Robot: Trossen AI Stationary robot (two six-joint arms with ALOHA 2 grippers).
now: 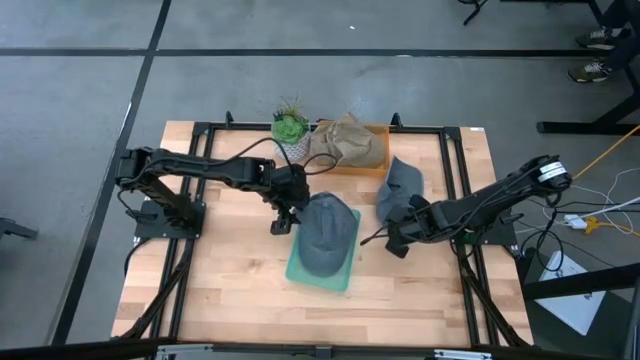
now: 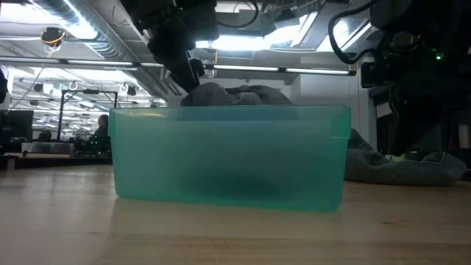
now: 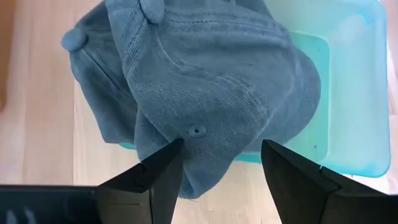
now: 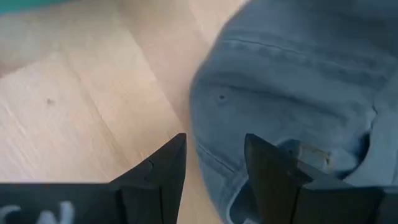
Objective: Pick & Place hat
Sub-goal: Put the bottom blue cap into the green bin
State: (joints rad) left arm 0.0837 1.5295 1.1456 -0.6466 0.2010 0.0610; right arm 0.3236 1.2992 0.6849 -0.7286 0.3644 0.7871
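Hat in bin; both tools open.
Your left tool hangs wide over the hat in the teal bin; your right tool stands narrowly open, empty, beside a second hat.

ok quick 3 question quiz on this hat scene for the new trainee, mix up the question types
1. True or false: a grey hat lies over the teal bin.
2. Which end effector hovers just beside that bin?
A. left end effector
B. right end effector
C. neither
3. Fill in: the second grey hat lies on the ____, next to the right end effector.

Key
1. True: the left wrist view shows it draped over the bin's rim.
2. B: its fingers are open with the hat's edge between them.
3. Table: it rests on the wood, outside the bin.
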